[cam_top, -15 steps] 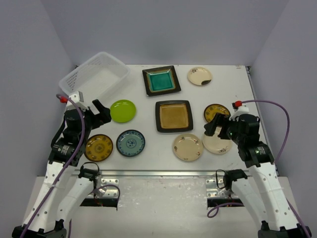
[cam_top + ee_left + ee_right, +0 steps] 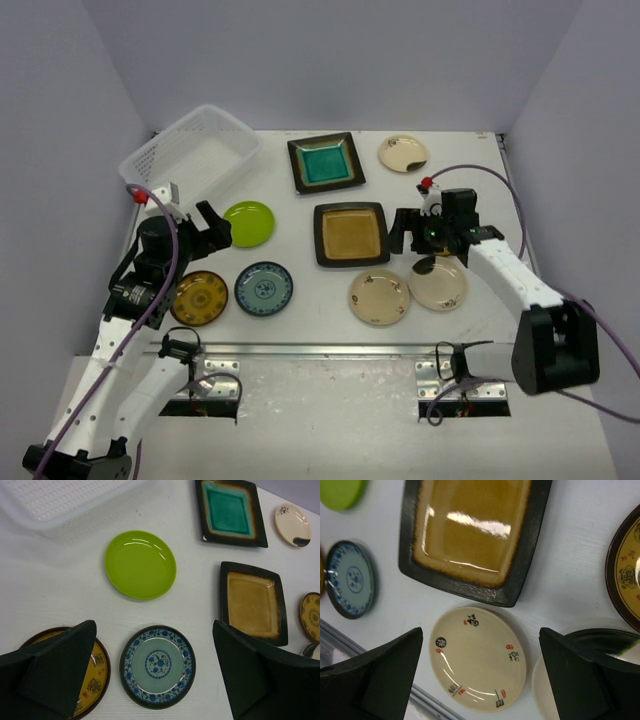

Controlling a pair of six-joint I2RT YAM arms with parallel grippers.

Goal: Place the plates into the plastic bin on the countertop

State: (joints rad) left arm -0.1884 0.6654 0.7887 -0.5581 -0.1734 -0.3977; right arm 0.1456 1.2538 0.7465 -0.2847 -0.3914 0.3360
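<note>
Compared with half a second ago, I am seeing the right arm swinging in from the near right edge of the desk (image 2: 290, 215) toward its middle. The right gripper (image 2: 480, 630) is now hanging beside the amber square plate (image 2: 351, 234) and hiding the right-hand mustard plate (image 2: 626, 575) from the top camera. The left gripper (image 2: 154, 625) is shifting only slightly. Both grippers are standing wide apart and holding nothing. The left one is hovering just left of the lime plate (image 2: 140, 564). The right one is hovering between the amber square plate and the right-hand mustard plate. The plastic bin (image 2: 200, 155) is sitting at the desk's far left corner, and every plate I am seeing is lying on the desk outside it.
</note>
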